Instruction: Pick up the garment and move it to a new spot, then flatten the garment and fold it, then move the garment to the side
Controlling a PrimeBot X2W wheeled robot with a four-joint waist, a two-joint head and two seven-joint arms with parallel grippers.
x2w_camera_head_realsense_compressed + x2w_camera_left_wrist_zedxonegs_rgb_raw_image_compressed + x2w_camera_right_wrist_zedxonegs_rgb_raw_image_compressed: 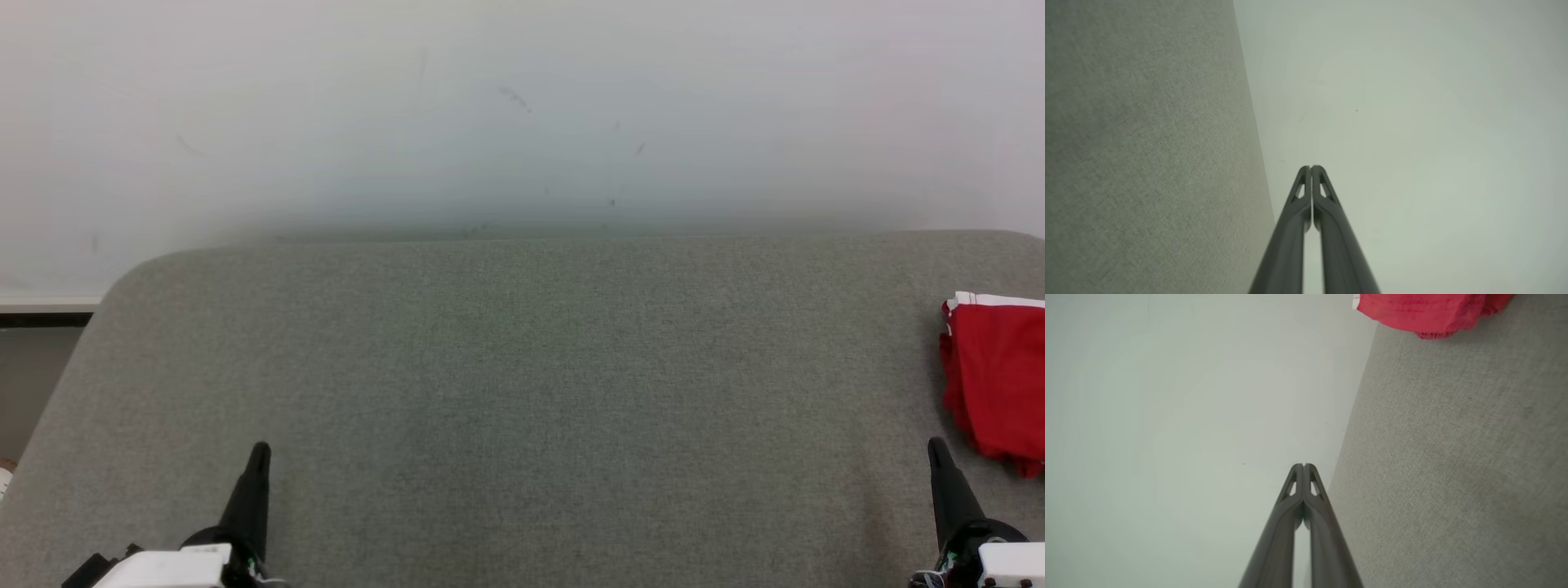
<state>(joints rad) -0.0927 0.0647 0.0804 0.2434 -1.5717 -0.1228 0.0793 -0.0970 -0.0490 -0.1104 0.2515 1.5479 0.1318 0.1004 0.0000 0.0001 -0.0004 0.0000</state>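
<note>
Garment [996, 376]: red bundle just ahead-right of right jaws, not touching, on grey desk [522, 367]. Left jaws and right jaws both pressed together, empty. Risk: approach unopened shoves cloth sideways; single-layer pinch pulls bundle apart.

Right gripper [1303, 465] rises from 6 o'clock, fingertips pressed together, nothing between them. Grey fabric surface [1453, 457] spans 2 to 5 o'clock; pale wall [1167, 416] spans 7 to 12. Red garment [1421, 312] lies bunched at 1 o'clock on the surface, cut by the frame edge, well apart from the tips.
</note>
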